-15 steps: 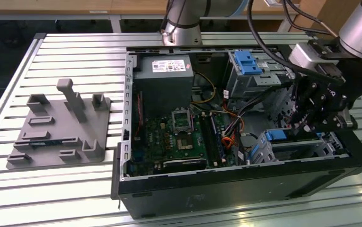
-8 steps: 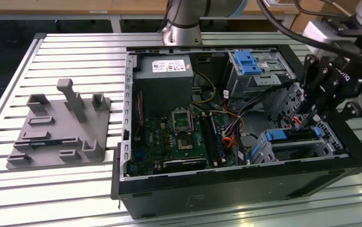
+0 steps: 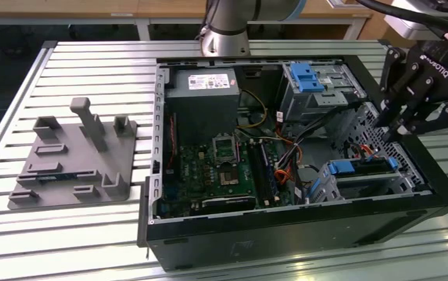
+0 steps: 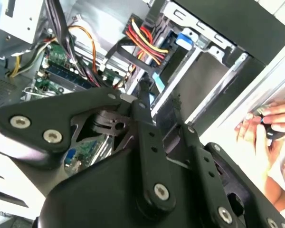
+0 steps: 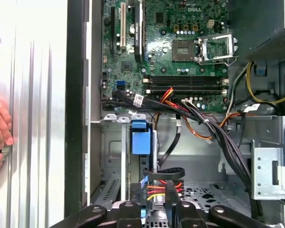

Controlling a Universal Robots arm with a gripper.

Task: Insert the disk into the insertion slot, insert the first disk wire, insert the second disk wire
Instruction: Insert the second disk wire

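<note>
The disk sits inside the insertion slot, the low perforated grey cage in the corner of the open computer case nearest the exterior view's right. Little of it can be seen: the blue carrier ends show at the cage mouth, while the silver body and label are covered by sheet metal. In the first wrist view the same blue carrier end stands at the cage opening, and the drive behind it is hidden. The gripper hangs over that corner, pointing down at the slot's far end, just above a bundle of red and yellow wires. It is part open and not pinching anything: in both wrist views a gap shows between the tips. Where the wires' connectors end is lost behind the gripper and a black cable. The motherboard lies bare in the case floor, and a taller bay with a blue latch stands beyond. A person's hand, partly cut off, rests on the ribbed table beside the case.
</note>
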